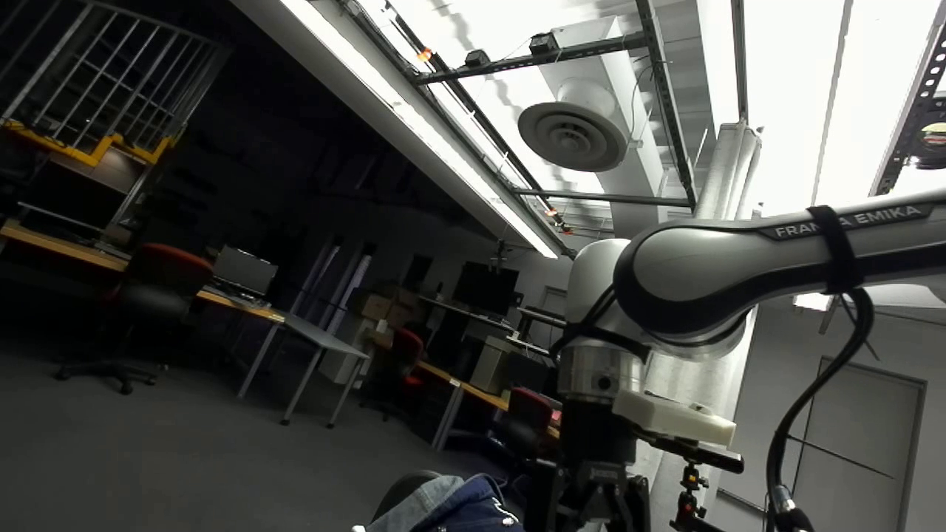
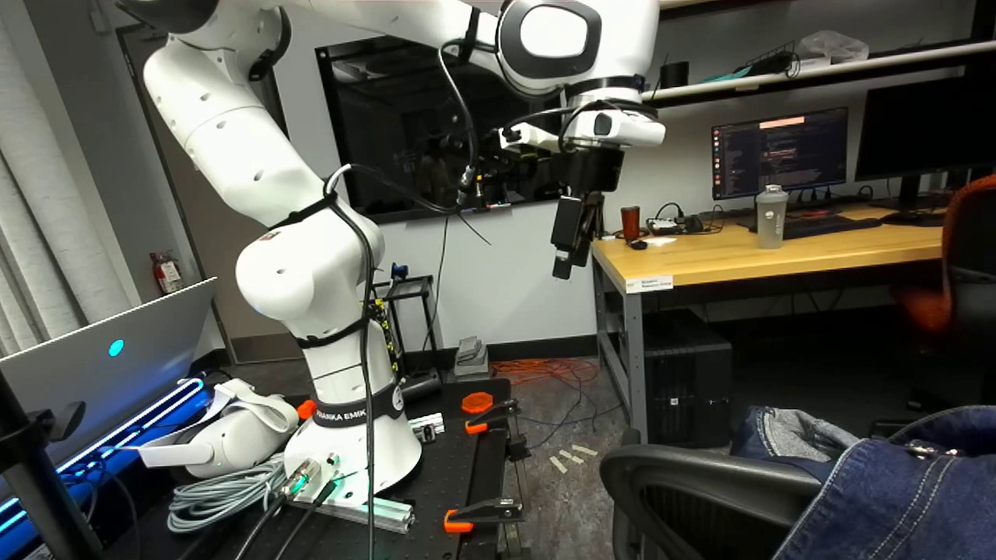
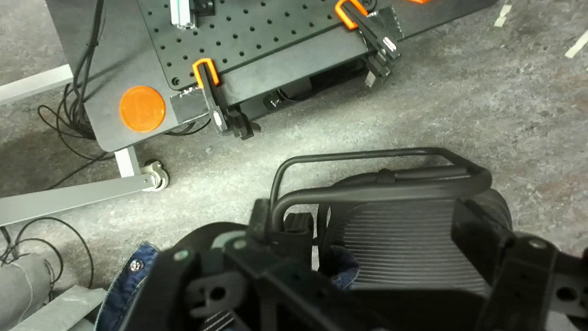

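Observation:
My gripper [image 3: 370,220] stands wide open in the wrist view, its black fingers [image 3: 480,230] far apart with nothing between them. Beneath it, some way down, is a black chair with a ribbed seat [image 3: 404,243] and a looped armrest [image 3: 381,193]. A blue denim jacket [image 2: 879,498] hangs over this chair in an exterior view; part of the denim [image 3: 126,280] shows at the lower left of the wrist view. The gripper [image 2: 572,260] points down in mid-air, higher than the chair and apart from it. In an exterior view the jacket [image 1: 473,506] appears beside the gripper, whose fingertips are cut off there.
The arm's black base table [image 3: 294,55] carries orange-tipped clamps [image 3: 211,92] and an orange disc [image 3: 142,109]. A wooden desk [image 2: 700,260] holds a shaker bottle [image 2: 770,218], a reddish cup [image 2: 630,223] and monitors [image 2: 780,152]. A headset [image 2: 241,435] and coiled cable [image 2: 226,498] lie near the base.

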Controlling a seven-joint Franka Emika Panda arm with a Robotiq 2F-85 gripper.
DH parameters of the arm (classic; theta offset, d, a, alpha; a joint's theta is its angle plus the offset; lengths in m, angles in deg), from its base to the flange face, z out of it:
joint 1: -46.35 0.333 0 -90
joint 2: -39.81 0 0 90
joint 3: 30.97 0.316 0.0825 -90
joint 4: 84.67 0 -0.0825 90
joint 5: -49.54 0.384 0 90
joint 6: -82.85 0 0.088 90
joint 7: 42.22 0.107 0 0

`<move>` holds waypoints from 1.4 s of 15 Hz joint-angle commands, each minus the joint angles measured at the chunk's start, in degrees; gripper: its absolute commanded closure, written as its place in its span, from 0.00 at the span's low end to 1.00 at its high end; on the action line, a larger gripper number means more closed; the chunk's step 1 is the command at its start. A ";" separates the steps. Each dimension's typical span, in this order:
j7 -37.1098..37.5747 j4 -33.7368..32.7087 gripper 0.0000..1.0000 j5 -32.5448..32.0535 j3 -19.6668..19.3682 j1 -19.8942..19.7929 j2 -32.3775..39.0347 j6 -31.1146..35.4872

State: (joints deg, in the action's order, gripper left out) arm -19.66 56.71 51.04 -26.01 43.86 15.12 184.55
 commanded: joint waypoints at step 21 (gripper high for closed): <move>22.54 -16.31 0.00 1.69 -5.87 -4.12 20.22 14.79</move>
State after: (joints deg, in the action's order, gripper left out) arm -4.26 42.56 52.32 -31.76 39.82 31.44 196.88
